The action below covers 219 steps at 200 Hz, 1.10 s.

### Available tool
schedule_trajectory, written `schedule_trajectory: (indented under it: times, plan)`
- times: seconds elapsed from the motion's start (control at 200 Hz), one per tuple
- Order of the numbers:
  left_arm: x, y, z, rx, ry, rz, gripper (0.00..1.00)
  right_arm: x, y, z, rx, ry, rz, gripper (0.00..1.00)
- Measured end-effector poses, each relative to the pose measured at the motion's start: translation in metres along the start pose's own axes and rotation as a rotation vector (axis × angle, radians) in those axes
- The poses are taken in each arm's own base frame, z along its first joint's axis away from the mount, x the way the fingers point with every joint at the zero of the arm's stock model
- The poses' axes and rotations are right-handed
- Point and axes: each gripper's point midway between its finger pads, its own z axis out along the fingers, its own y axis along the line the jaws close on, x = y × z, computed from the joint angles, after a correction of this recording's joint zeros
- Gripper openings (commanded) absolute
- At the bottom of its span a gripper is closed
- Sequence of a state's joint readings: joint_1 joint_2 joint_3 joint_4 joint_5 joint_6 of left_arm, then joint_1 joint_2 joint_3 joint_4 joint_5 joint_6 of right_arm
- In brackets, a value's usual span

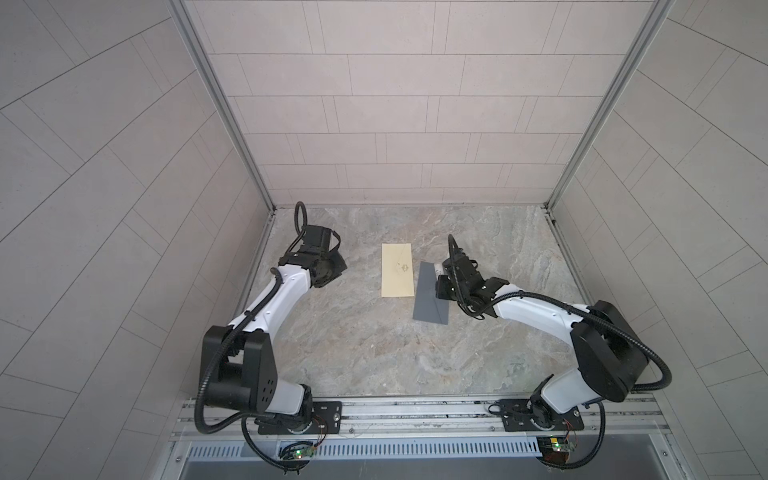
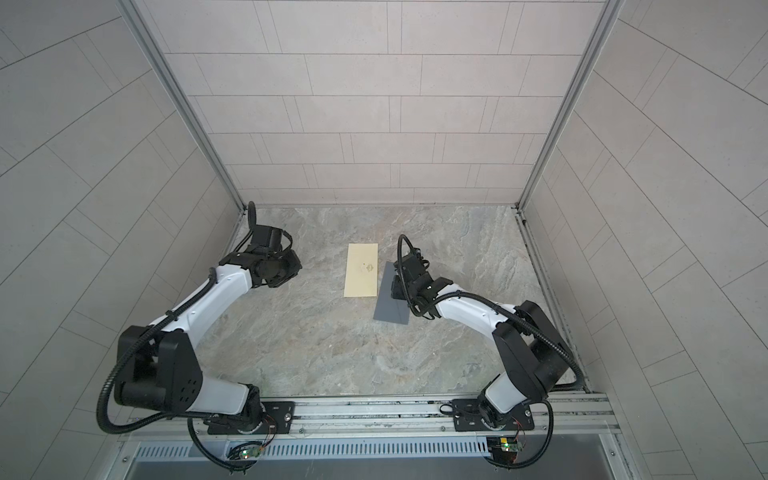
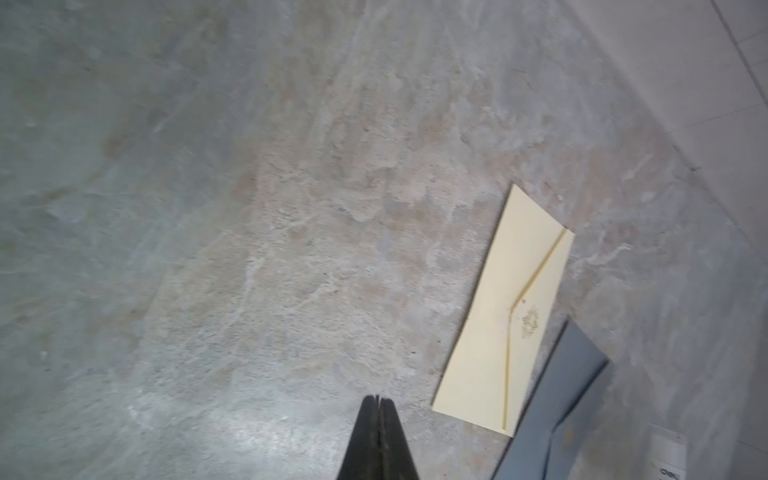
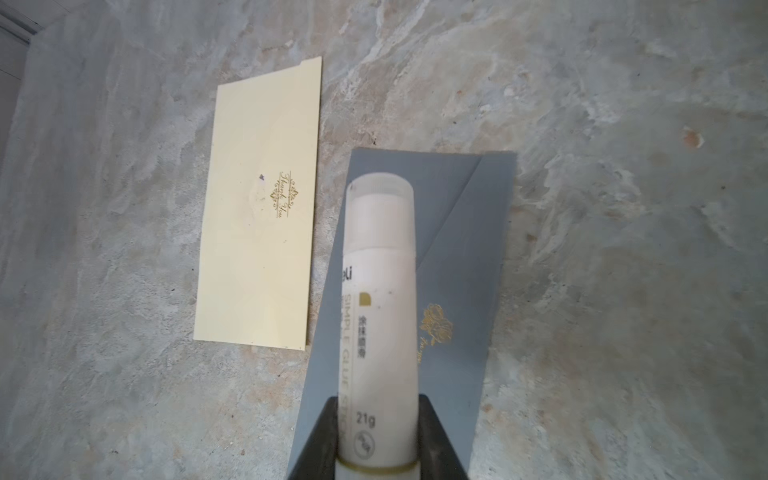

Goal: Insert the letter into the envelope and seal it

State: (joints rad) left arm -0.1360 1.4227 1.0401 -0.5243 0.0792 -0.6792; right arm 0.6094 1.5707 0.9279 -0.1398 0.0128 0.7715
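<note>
Marbled stone forms the tabletop, which is closed in on three sides by pale tiled walls.

Two envelopes lie flat near the middle of it. One is a cream envelope with a small gold mark at its centre. The left wrist view shows its pointed flap folded down. The other is a grey envelope just to the right of the cream one and a little nearer the arm bases. It is turned slightly askew and carries a gold flower print and a slanting fold line. Their edges meet at one corner; I cannot tell whether either one overlaps the other.

There is one glue stick, white with its cap on. The right gripper grips it by the lower body, with one finger on each side. The stick points out over the grey envelope, but I cannot tell whether it touches the paper.

The left gripper has its two fingers pressed together with nothing between them. It is over bare stone, well to the left of the cream envelope.
</note>
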Motion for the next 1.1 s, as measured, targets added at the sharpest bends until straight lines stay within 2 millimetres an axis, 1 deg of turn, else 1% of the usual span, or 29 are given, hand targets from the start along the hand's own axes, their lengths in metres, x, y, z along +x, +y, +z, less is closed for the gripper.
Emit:
schedule_trajectory:
  times: [0.075, 0.2, 0.28, 0.355, 0.405, 0.45, 0.495, 0.53, 0.575, 0.645, 0.826, 0.866, 0.926, 1.096]
  plan:
    - [0.001, 0.021, 0.001, -0.063, -0.017, 0.004, 0.0, 0.002, 0.002, 0.013, 0.013, 0.023, -0.003, 0.0]
    - [0.004, 0.045, 0.005, -0.13, -0.019, 0.0, 0.0, 0.001, 0.008, 0.032, 0.021, 0.052, -0.008, 0.0]
    - [0.006, 0.056, 0.007, -0.156, -0.016, -0.008, 0.0, -0.001, 0.016, 0.045, 0.012, 0.07, -0.011, 0.0]
    - [0.007, 0.061, 0.008, -0.166, -0.012, -0.014, 0.0, -0.002, 0.023, 0.057, 0.005, 0.086, -0.012, 0.0]
    - [0.007, 0.062, 0.008, -0.168, -0.011, -0.017, 0.0, -0.002, 0.026, 0.064, 0.002, 0.098, -0.012, 0.0]
    - [0.007, 0.062, 0.008, -0.167, -0.011, -0.018, 0.0, -0.001, 0.029, 0.069, -0.002, 0.11, -0.014, 0.03]
    - [0.007, 0.063, 0.009, -0.167, -0.009, -0.02, 0.0, 0.0, 0.03, 0.074, -0.002, 0.12, -0.014, 0.08]
    - [0.008, 0.063, 0.009, -0.165, -0.006, -0.02, 0.0, 0.001, 0.031, 0.077, -0.004, 0.127, -0.014, 0.16]
    - [0.01, 0.064, 0.009, -0.164, -0.003, -0.02, 0.0, 0.003, 0.032, 0.08, -0.007, 0.135, -0.013, 0.23]
    - [0.012, 0.064, 0.008, -0.16, -0.002, -0.02, 0.0, 0.003, 0.034, 0.08, -0.019, 0.14, -0.01, 0.31]
    - [0.013, 0.063, 0.005, -0.149, -0.006, -0.022, 0.01, 0.006, 0.038, 0.08, -0.04, 0.163, 0.003, 0.45]
    - [0.013, 0.063, 0.005, -0.148, -0.005, -0.025, 0.02, 0.007, 0.038, 0.08, -0.04, 0.166, 0.007, 0.5]
    - [0.014, 0.063, 0.006, -0.144, -0.001, -0.027, 0.02, 0.009, 0.036, 0.08, -0.039, 0.17, 0.006, 0.52]
    - [0.015, 0.061, 0.006, -0.134, 0.003, -0.029, 0.03, 0.012, 0.034, 0.077, -0.038, 0.172, 0.007, 0.53]
